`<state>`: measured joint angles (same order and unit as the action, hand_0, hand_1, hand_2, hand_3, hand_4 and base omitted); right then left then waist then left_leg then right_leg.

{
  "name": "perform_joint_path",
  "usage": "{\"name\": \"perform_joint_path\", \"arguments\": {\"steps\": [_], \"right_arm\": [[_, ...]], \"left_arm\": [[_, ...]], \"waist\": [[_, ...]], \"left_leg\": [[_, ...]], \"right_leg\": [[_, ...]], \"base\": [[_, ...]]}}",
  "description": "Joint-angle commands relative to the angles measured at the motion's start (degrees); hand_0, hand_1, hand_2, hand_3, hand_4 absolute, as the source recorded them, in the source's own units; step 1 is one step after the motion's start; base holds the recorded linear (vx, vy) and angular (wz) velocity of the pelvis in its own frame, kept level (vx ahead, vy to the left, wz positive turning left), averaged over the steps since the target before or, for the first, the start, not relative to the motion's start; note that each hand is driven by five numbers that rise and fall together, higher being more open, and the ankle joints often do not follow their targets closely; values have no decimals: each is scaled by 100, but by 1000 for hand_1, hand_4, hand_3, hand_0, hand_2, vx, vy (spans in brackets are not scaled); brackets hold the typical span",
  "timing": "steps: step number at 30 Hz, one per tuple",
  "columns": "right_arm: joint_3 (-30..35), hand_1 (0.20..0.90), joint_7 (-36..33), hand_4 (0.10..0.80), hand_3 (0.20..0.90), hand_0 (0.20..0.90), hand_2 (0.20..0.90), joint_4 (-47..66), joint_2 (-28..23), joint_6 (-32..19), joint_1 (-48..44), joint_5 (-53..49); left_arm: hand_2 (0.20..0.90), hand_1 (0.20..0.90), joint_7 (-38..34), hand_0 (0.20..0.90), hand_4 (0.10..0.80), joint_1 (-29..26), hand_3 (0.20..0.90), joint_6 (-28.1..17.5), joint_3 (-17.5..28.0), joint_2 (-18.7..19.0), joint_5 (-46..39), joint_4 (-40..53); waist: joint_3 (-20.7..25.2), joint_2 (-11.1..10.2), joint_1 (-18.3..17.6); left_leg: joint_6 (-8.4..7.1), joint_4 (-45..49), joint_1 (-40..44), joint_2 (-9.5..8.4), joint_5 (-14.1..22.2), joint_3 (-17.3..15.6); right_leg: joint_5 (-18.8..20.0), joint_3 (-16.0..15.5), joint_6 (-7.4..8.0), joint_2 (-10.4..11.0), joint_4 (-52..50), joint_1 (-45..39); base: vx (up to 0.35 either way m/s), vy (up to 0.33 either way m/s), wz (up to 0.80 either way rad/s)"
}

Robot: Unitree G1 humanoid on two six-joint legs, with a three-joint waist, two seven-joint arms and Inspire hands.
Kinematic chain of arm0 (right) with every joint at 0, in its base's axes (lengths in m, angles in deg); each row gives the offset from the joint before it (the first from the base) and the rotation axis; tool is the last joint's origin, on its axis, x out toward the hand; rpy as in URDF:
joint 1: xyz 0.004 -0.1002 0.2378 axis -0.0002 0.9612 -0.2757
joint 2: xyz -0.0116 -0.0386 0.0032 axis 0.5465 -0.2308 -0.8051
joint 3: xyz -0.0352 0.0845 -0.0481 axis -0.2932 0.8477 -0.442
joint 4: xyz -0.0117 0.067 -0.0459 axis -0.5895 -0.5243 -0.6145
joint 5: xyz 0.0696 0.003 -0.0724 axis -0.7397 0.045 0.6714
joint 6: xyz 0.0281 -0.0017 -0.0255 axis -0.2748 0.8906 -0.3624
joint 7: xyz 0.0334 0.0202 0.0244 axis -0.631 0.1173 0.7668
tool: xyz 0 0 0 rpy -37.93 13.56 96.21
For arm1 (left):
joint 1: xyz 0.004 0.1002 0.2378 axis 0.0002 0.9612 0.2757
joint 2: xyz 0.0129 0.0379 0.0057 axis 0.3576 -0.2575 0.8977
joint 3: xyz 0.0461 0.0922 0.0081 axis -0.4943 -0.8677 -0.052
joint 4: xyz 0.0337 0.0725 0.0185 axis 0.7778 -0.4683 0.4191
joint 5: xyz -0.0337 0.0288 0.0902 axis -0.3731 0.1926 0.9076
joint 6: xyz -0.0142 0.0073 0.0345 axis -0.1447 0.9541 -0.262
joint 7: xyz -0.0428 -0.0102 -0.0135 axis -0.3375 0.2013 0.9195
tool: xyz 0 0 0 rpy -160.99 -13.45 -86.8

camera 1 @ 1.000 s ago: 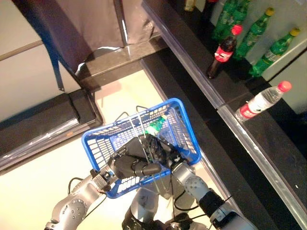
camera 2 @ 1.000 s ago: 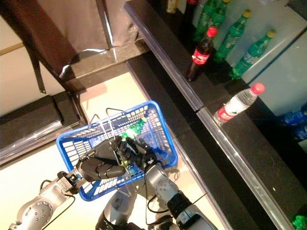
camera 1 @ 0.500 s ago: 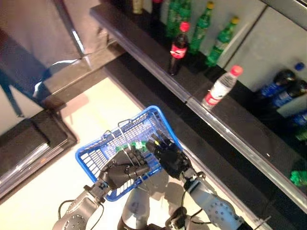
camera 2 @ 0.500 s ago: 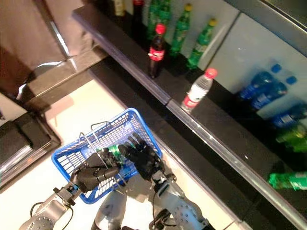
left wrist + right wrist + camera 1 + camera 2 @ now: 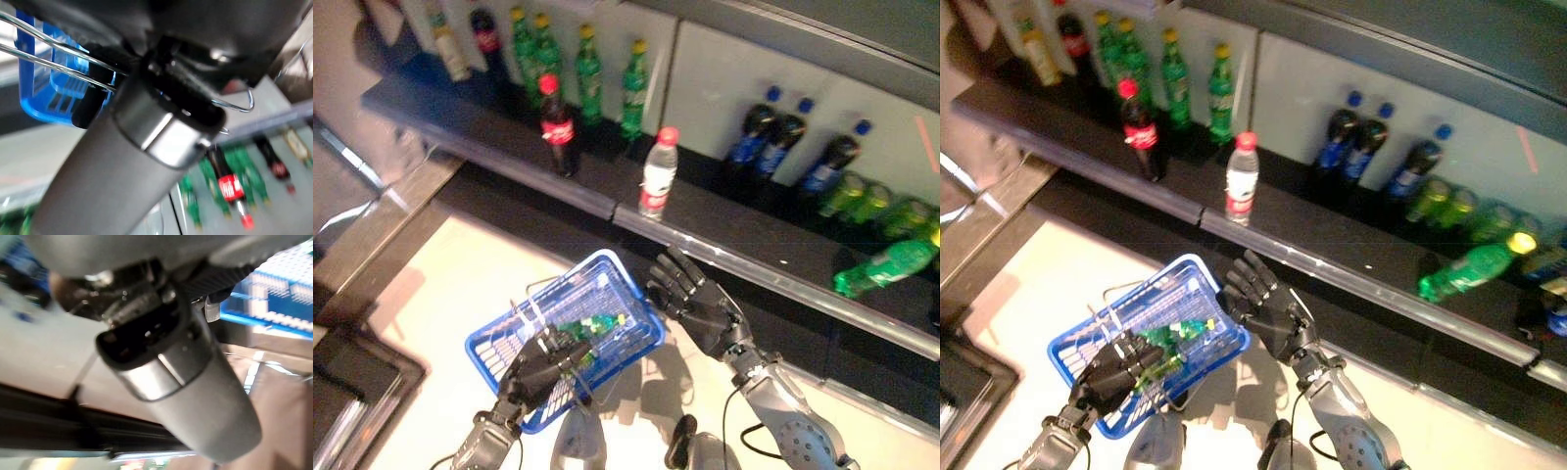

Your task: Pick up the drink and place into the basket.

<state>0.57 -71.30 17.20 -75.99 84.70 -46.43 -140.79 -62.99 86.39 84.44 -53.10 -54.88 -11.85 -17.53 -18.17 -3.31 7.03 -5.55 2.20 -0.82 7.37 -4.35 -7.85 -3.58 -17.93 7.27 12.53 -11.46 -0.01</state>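
Note:
A blue plastic basket (image 5: 607,294) hangs from its wire handles, and my left hand (image 5: 540,368) is curled round those handles (image 5: 58,73). A green drink bottle (image 5: 589,326) with a yellow cap lies on its side inside the basket. My right hand (image 5: 703,305) is just right of the basket's rim, fingers spread, holding nothing. The blue basket wall (image 5: 274,293) shows past it in the right wrist view.
A long dark shelf (image 5: 773,240) runs behind the basket. On it stand a cola bottle (image 5: 556,122), a water bottle (image 5: 656,174), green bottles (image 5: 588,69) and dark blue-capped bottles (image 5: 756,145); one green bottle (image 5: 887,266) stands at the right. Pale floor lies below.
The camera has swung up toward the shelf. My right hand has come out of the basket and moved to its right side, leaving the green bottle inside. The left hand keeps the handles.

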Motion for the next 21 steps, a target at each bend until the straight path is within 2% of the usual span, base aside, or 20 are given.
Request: {"name": "perform_joint_path", "arguments": {"steps": [1,2,5,7,9,11,14,16,18,19,20,21], "right_arm": [[254,900,311,800,900,900,900,193,-50,-401,93,393],[407,900,296,800,900,900,900,-80,-31,-410,269,618],[620,900,236,800,900,900,900,-545,-10,-462,462,984],[807,900,173,800,900,900,900,-1279,57,-550,629,1376],[801,900,-78,800,900,900,900,-1780,82,-650,649,1899],[779,900,-297,800,900,900,900,-2119,121,-584,654,1932],[763,900,-703,800,900,900,900,-3257,375,-706,540,2143],[755,900,-776,800,900,900,900,-3456,411,-658,485,2130],[777,900,-948,800,900,900,900,-4009,523,-607,395,2313],[812,900,-1032,800,900,900,900,-4543,523,-649,265,2843],[809,900,-1096,800,900,900,900,-4759,506,-578,228,2968],[810,900,-1119,800,900,900,900,-4804,503,-537,217,2970]], "left_arm": [[300,300,359,300,100,-270,200,-1295,364,-81,-174,908],[300,300,153,300,100,-244,200,-1437,412,-168,-195,510],[300,300,-178,300,100,-258,200,-1481,503,-264,-205,130],[300,300,-652,300,100,-360,200,-1487,583,-351,-324,-382],[300,300,-862,300,100,-468,200,-1487,623,-409,-317,-727],[300,300,-1018,300,100,-528,200,-1527,610,-481,-202,-984],[300,300,-1220,300,100,-634,200,-1628,647,-679,-260,-1672],[300,300,-1318,300,100,-664,200,-1626,680,-715,-265,-1790],[300,300,-1412,300,100,-695,200,-1649,766,-797,-382,-2021],[300,300,-1424,300,100,-736,200,-1680,880,-900,-532,-2239],[300,300,-1448,300,100,-743,200,-1683,934,-940,-706,-2322],[300,300,-1465,300,100,-747,200,-1681,948,-952,-752,-2343]], "waist": [[647,131,-114],[706,107,-252],[773,96,-425],[850,105,-627],[878,122,-723],[887,145,-773],[890,217,-825],[885,238,-834],[888,275,-845],[874,321,-831],[852,333,-818],[864,342,-810]], "left_leg": [[55,149,156,17,93,-387],[47,63,239,71,91,-523],[30,-36,337,140,87,-688],[-4,-133,435,215,80,-864],[-26,-161,480,257,78,-923],[-36,-169,510,287,85,-954],[-99,-177,562,370,63,-963],[-130,-204,575,412,25,-977],[-242,-278,566,560,-145,-1070],[-379,-303,474,804,-531,-1175],[-445,-291,418,903,-744,-1149],[-459,-283,378,933,-799,-1138]], "right_leg": [[53,53,-77,-296,199,-317],[78,154,-65,-297,276,-320],[100,268,-55,-310,345,-315],[109,387,-45,-331,409,-315],[99,414,-59,-342,407,-314],[85,417,-82,-350,399,-317],[39,398,-180,-428,378,-343],[34,383,-210,-451,389,-352],[52,346,-260,-504,466,-379],[95,269,-319,-576,630,-436],[102,260,-344,-621,693,-476],[121,266,-355,-642,717,-462]], "base": [[-30,-34,-39],[-36,-45,-37],[-44,-57,-42],[-60,-91,-36],[-54,-106,-28],[-58,-132,-27],[-63,-184,-14],[-50,-166,-4],[-74,-223,-1],[-97,-210,-4],[-109,-209,-3],[-147,-174,-3]]}}
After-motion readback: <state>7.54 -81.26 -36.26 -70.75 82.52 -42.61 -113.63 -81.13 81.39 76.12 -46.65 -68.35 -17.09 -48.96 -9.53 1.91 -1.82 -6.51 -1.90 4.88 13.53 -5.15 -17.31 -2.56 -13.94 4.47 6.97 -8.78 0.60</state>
